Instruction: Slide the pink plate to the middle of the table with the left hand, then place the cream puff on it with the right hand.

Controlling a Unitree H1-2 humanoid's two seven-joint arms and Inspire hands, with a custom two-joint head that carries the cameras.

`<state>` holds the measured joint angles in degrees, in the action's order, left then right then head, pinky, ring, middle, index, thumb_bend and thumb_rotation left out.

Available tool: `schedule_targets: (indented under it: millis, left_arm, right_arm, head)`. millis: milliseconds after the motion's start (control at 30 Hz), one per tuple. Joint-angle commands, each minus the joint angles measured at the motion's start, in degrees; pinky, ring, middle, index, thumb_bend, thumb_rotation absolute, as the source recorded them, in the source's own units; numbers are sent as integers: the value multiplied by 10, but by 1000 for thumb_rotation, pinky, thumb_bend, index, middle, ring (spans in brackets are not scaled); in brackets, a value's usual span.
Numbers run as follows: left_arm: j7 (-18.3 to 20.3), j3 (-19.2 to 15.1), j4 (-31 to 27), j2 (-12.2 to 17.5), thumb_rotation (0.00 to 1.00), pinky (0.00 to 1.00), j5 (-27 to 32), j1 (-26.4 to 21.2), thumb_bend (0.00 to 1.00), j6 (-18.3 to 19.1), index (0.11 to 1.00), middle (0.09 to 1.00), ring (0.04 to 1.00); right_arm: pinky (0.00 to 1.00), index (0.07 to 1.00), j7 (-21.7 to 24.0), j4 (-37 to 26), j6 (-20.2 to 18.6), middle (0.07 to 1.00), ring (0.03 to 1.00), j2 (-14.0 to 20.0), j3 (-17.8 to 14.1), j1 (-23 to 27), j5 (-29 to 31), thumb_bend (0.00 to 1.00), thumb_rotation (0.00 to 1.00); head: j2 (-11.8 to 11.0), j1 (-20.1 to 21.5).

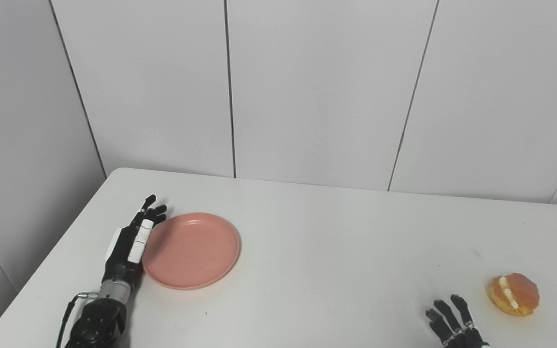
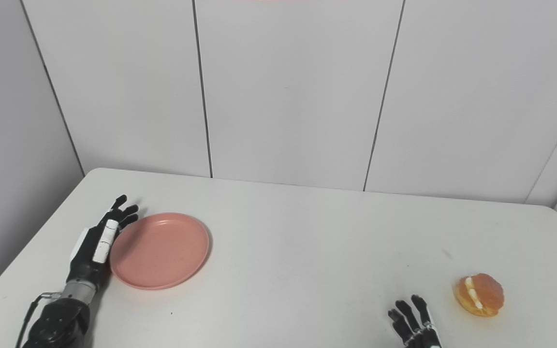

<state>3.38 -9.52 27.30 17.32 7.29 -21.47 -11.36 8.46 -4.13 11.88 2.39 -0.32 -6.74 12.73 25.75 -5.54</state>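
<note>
The pink plate (image 1: 191,250) lies flat on the left part of the white table (image 1: 327,241), with nothing on it. My left hand (image 1: 133,239) stands on edge against the plate's left rim, fingers straight and apart, holding nothing. The cream puff (image 1: 514,294), golden brown with a white cream seam, rests near the table's right front. My right hand (image 1: 452,321) shows only its fingers at the bottom edge, spread and open, a short way left of the puff and not touching it.
Pale wall panels (image 1: 317,92) rise right behind the table's far edge. The table's left edge runs close beside my left arm (image 1: 97,321). Bare white tabletop stretches between the plate and the puff.
</note>
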Motion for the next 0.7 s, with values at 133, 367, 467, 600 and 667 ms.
schedule_targets:
  millis: [133,367,467,600,667]
  left_arm:
    - [-7,20,6,-20,967,820,-21,-19,832,2,935,873,876]
    - [-22,33,11,-35,957,801,-38,-29,848,15,937,866,864]
    - [-27,39,10,-44,951,781,-42,-30,833,19,927,861,859]
    - [-22,42,8,-57,940,809,-35,-32,845,29,931,871,875]
    - [-19,42,9,-64,933,799,-30,-34,851,30,935,874,878]
  right_arm:
    - [941,952,-11,35,-62,895,876,-1,2,-1,-7,746,1000]
    - [917,947,-15,26,-69,890,868,-2,5,-5,-11,768,1000]
    - [908,944,-16,25,-71,888,868,-3,6,-6,-12,775,1000]
    - [902,935,-18,26,-72,887,867,-6,6,-5,-10,762,1000]
    - [901,937,-17,27,-71,889,870,-6,6,-5,-8,756,1000]
  head:
    - [0,0]
    - [4,7]
    - [5,8]
    - [5,9]
    - [5,10]
